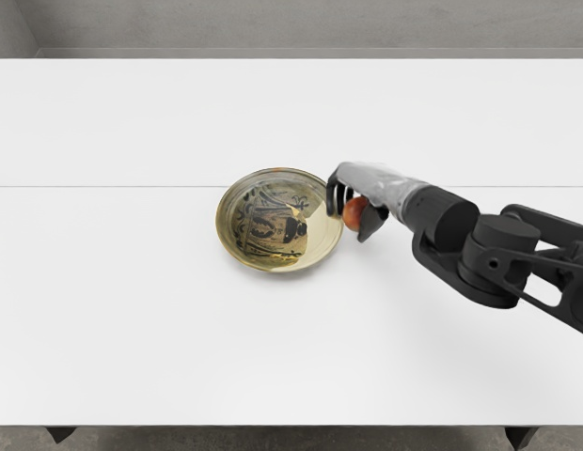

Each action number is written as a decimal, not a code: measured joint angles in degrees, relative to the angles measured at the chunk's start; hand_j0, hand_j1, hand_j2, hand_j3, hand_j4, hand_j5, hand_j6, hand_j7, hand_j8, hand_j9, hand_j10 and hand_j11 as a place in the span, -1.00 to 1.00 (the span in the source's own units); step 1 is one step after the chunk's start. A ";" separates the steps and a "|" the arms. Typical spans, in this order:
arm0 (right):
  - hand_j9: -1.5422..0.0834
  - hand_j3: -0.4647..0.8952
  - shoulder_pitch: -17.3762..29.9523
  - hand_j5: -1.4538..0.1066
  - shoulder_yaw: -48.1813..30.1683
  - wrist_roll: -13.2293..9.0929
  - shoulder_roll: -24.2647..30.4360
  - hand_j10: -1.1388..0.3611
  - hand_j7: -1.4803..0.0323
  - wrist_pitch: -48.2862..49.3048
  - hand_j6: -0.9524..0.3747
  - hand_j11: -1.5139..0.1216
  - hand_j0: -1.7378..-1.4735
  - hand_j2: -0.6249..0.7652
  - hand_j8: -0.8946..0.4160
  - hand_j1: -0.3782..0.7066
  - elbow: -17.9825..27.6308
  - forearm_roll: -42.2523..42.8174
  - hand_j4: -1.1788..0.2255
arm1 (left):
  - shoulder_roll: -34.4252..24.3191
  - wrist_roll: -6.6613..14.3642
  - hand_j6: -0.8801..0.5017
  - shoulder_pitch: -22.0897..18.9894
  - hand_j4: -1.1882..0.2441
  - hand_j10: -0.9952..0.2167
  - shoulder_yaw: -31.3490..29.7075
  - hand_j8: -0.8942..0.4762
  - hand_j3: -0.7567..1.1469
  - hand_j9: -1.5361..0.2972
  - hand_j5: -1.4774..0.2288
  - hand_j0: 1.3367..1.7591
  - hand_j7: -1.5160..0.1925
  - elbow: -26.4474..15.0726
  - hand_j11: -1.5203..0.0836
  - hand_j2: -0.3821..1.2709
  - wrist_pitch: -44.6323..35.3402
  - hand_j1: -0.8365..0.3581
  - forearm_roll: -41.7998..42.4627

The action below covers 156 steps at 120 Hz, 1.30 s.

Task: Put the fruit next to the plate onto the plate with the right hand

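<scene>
**Op:** Quick check: where's the fruit rel. to the hand?

**Spotter:** It's in the hand. Your right hand [359, 199] is clenched round the fruit [354, 213], which is small, round and reddish-orange. The dark fingers [335, 195] hook down over its left side, and the thumb [371, 224] closes in from the lower right. You only see a slice of the fruit between them; the rest is covered by the palm.

**Op:** And vs. the plate?

**Spotter:** Fruit's just beside the plate [273, 267], at its right rim, approx. level with the plate's middle. It isn't over the dish. Your fingertips overlap the rim edge in this view, but the fruit itself sits outside it, on the side your arm comes from.

**Op:** Is it lifted or on the table?

**Spotter:** You can't tell from this angle. The hand hides the underside, so there's no way to see whether it touches the table [132, 319].

**Op:** Arm?

**Spotter:** Your arm [480, 254] comes in from the right edge and slants up and left, with the wrist pointing toward the plate. The hand is palm-down, knuckles on top.

**Op:** Plate itself?

**Spotter:** It's a shallow, gold-toned dish with dark painted figures inside, near the table's centre. It holds nothing but its pattern, and the fruit isn't on it yet.
</scene>
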<state>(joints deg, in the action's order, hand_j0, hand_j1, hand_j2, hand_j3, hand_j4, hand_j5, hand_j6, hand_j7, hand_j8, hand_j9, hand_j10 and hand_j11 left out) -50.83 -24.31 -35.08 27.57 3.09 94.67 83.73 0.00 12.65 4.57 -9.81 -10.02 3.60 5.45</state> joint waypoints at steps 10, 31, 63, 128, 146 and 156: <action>-0.32 -0.32 -0.37 -0.40 -0.33 0.00 -1.78 -0.35 -0.38 0.19 -0.62 -0.39 -0.33 0.20 -0.45 -0.02 -0.86 0.02 -0.45 | 0.00 0.00 0.27 0.00 0.66 0.64 -0.01 0.30 -0.20 0.68 0.73 0.52 0.77 0.00 0.90 -0.54 0.00 0.98 0.00; -0.31 -0.32 -1.40 -0.39 -0.54 -0.01 -5.82 -0.35 -0.38 0.43 -0.62 -0.39 -0.33 0.21 -0.46 -0.02 -3.76 0.11 -0.45 | 0.00 0.00 0.27 0.00 0.66 0.64 -0.02 0.30 -0.20 0.68 0.73 0.52 0.77 0.00 0.90 -0.54 0.00 0.98 0.00; -0.31 -0.32 -3.48 -0.39 -0.52 -0.01 -11.18 -0.35 -0.38 0.49 -0.62 -0.38 -0.33 0.21 -0.46 -0.02 -9.39 0.23 -0.45 | 0.00 0.00 0.27 0.00 0.66 0.64 -0.02 0.30 -0.20 0.68 0.73 0.52 0.77 0.00 0.90 -0.54 0.00 0.98 0.00; -0.23 -0.32 -5.11 -0.31 0.06 0.02 -17.24 -0.35 -0.29 0.45 -0.64 -0.30 -0.34 0.19 -0.47 -0.01 -16.68 0.23 -0.38 | 0.00 0.00 0.27 0.00 0.66 0.64 -0.01 0.30 -0.20 0.68 0.73 0.52 0.77 0.00 0.90 -0.54 0.00 0.98 0.00; 0.06 -0.32 -4.96 -0.01 0.02 0.06 -17.41 -0.18 0.03 0.36 -0.41 0.00 -0.37 0.01 -0.32 -0.09 -16.54 -0.12 -0.10 | 0.00 0.00 0.27 0.00 0.66 0.64 -0.01 0.30 -0.20 0.68 0.73 0.52 0.77 0.00 0.90 -0.54 0.00 0.98 0.00; 0.19 -0.32 -4.83 0.12 -0.01 0.07 -17.44 -0.07 0.18 0.35 -0.27 0.13 -0.38 -0.05 -0.24 -0.17 -16.42 -0.19 0.03 | 0.00 0.00 0.27 0.00 0.66 0.64 -0.02 0.30 -0.20 0.68 0.73 0.52 0.77 0.00 0.90 -0.54 0.00 0.98 0.00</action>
<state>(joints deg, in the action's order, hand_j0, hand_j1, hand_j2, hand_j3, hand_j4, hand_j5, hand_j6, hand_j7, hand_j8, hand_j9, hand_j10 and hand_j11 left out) -55.66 -24.32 -35.01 10.13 3.44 78.25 83.55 0.00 12.66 4.57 -9.83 -10.02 3.60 5.45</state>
